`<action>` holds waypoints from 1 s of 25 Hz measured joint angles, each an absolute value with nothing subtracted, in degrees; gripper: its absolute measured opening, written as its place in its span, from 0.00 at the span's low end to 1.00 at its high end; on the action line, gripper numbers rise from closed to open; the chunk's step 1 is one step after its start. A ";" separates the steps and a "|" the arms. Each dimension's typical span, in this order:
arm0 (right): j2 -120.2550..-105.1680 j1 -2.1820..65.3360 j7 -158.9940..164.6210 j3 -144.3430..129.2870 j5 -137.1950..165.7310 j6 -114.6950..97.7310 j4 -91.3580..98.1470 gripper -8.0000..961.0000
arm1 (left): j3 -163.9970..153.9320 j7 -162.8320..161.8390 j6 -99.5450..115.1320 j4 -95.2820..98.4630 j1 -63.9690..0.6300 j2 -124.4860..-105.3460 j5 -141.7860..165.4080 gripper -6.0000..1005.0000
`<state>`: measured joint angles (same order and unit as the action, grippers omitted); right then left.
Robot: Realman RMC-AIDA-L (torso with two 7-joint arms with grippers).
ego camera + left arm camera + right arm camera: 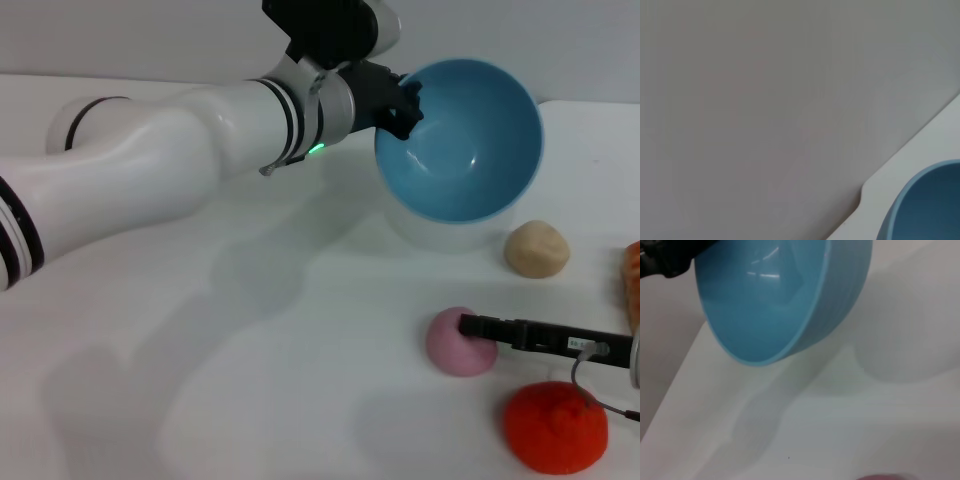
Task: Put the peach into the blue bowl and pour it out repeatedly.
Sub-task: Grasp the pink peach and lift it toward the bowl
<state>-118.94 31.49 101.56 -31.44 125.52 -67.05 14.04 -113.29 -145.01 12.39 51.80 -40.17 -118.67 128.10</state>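
**Peach on the table, bowl tipped in the air**

Peach (458, 344) lies on the white table (250, 380), with the right gripper (475, 326) touching its side; whether those fingers are apart or together cannot be told. Just beside it sits an orange-red fruit (555, 427), and a beige ball (537, 248) lies farther back. The left gripper (403, 103) is clamped on the rim of the blue bowl (465, 140), holding it tilted, empty, above the table.

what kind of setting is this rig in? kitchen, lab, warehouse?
Most likely a lab or test bench, not a kitchen: a bare white table against a plain wall, with only toy props on it: the peach, a beige ball, an orange-red fruit, plus the blue bowl held tilted by the left gripper.
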 joint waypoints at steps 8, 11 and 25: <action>-118.85 31.72 100.56 -33.58 125.65 -66.66 13.39 0.45 | -113.84 -144.98 12.16 51.66 -40.19 -118.69 128.05 0.00; -118.88 31.68 99.60 -33.55 125.41 -67.19 13.39 0.23 | -114.34 -144.97 12.15 51.68 -40.08 -118.62 128.05 0.00; -118.60 30.21 94.18 -33.64 123.63 -89.11 26.95 0.05 | -115.75 -145.01 11.34 51.00 -39.93 -118.54 128.21 0.00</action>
